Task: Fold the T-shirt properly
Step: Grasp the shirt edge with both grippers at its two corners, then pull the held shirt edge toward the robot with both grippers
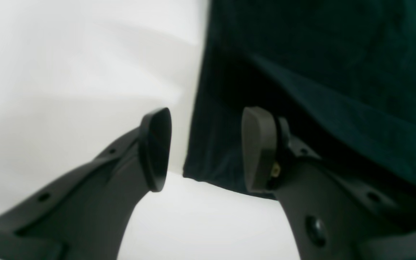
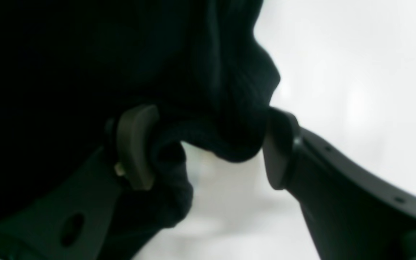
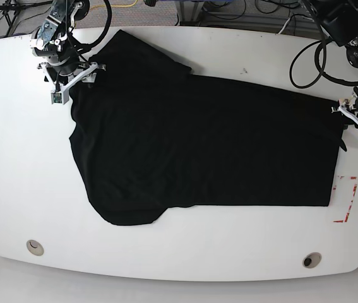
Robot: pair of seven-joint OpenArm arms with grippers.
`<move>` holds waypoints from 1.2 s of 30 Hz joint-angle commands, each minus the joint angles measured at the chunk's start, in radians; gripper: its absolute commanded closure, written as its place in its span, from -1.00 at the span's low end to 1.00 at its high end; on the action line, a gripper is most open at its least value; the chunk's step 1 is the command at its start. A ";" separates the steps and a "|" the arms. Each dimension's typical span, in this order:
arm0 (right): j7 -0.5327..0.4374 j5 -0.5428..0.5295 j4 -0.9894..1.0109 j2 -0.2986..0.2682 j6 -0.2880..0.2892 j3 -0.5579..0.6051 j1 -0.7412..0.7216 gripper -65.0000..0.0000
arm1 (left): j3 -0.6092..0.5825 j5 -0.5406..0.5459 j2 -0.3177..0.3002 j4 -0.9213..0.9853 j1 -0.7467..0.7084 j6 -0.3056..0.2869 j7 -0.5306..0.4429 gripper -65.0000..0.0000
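Note:
The black T-shirt [image 3: 197,145] lies spread across the white table [image 3: 14,164], collar end toward the left in the base view. My right gripper [image 3: 77,79] is at its upper-left shoulder. In the right wrist view its jaws [image 2: 208,144] stand wide open, with a bunched fold of the T-shirt [image 2: 215,108] sagging between the fingers [image 2: 135,144]. My left gripper [image 3: 355,120] is at the hem's upper-right corner. It is open [image 1: 208,148], with the T-shirt's [image 1: 320,72] edge running between its fingers [image 1: 258,148], well above the table.
Red tape marks [image 3: 348,202] sit beside the hem at the right. Two round holes [image 3: 35,247] [image 3: 312,259] lie near the table's front edge. Cables [image 3: 305,57] trail along the back edge behind both arms.

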State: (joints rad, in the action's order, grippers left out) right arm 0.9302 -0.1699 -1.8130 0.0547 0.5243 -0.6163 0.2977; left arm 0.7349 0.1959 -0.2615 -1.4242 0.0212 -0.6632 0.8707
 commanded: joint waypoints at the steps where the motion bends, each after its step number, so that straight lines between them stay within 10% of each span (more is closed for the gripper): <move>1: 0.000 -0.047 0.028 -0.009 0.006 -0.001 0.002 -0.14 | 0.001 0.014 -0.020 -0.008 0.016 0.001 -0.046 0.08; 11: -0.001 -0.098 0.120 -0.080 0.006 0.000 -0.004 0.83 | -0.045 0.014 -0.017 0.058 0.018 0.003 -0.064 0.08; 36: 0.002 -0.096 0.120 -0.284 0.006 0.000 -0.005 0.83 | -0.051 0.018 0.089 -0.102 -0.169 0.000 -0.057 0.08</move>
State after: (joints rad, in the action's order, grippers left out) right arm 0.9276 -0.2798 -1.6798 -0.2165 0.5392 -0.6109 0.2970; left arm 0.6846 0.2218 -0.1707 -1.4837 -0.1509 -0.6662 0.7971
